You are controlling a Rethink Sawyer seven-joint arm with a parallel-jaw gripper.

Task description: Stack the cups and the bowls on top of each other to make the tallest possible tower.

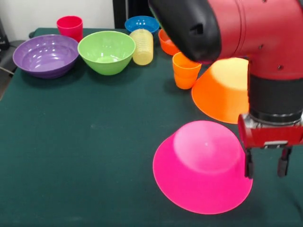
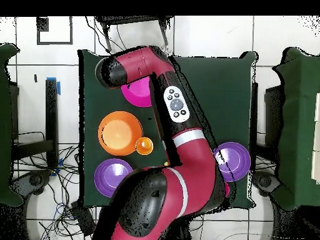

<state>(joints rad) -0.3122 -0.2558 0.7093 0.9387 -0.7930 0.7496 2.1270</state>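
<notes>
A large pink bowl [image 1: 202, 165] lies upside down on the green table near the front; it also shows in the overhead view [image 2: 139, 90]. My gripper [image 1: 265, 166] hangs open and empty at the bowl's right rim, its left finger [image 1: 248, 164] just in front of the edge. A large orange bowl [image 1: 225, 90] lies upside down behind it, next to an upright orange cup [image 1: 185, 70]. The pale yellow cup [image 1: 142, 46] lies on its side. The red cup [image 1: 70, 27] stands at the far left. In the overhead view the arm hides my gripper.
A purple bowl [image 1: 46, 54] and a green bowl [image 1: 107, 51] stand upright at the far left, with a blue bowl [image 1: 142, 23] and a small orange-red bowl [image 1: 166, 41] behind. A second purple bowl [image 2: 112, 177] shows only overhead, near the robot's base.
</notes>
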